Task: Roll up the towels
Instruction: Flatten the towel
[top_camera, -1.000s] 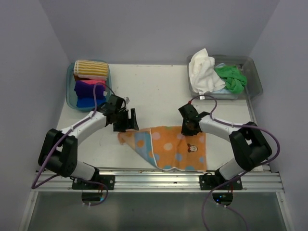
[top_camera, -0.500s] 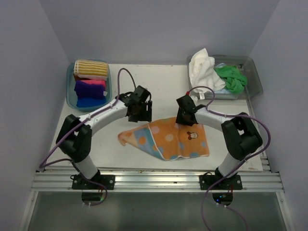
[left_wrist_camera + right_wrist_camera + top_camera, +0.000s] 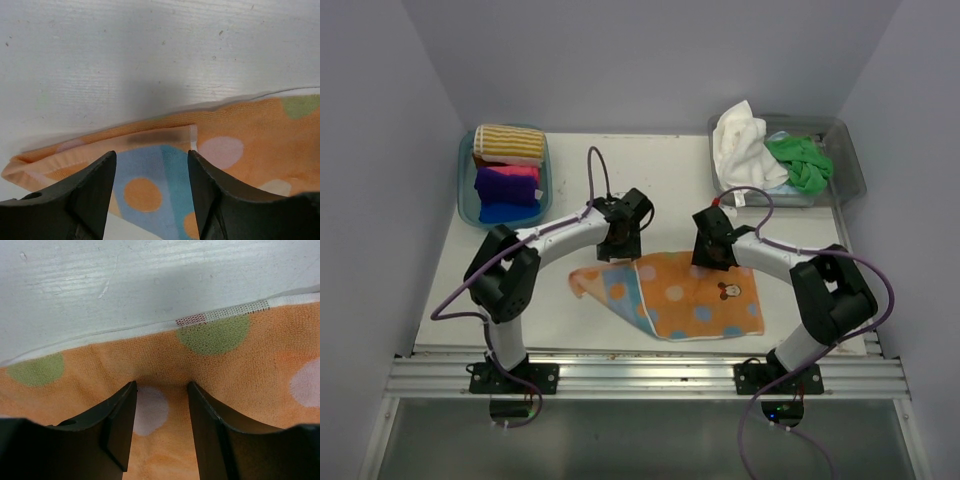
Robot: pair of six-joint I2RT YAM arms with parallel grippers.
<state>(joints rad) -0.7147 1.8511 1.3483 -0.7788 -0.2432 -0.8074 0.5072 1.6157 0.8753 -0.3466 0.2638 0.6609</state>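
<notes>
The orange towel (image 3: 695,295) with coloured spots lies spread on the white table (image 3: 650,180), nearly flat, with its left corner folded over to show a blue underside. I have the left gripper (image 3: 620,243) over the towel's far edge at that folded end. Its wrist camera shows the fingers (image 3: 75,200) spread, with the hem and blue patch lying free in the gap between them. The right gripper (image 3: 712,252) sits over the same far edge, further right. Its fingers (image 3: 90,440) are also spread, straddling orange cloth with a green spot just beyond. I can't tell whether any fingertip presses the fabric. Far left of the orange towel, a blue tub (image 3: 465,195) holds rolled towels: a striped towel (image 3: 508,142), a purple towel (image 3: 498,186) and a blue towel (image 3: 500,211). Far right of it, a clear tub (image 3: 850,170) holds a crumpled white towel (image 3: 740,145) and a green towel (image 3: 800,162).
</notes>
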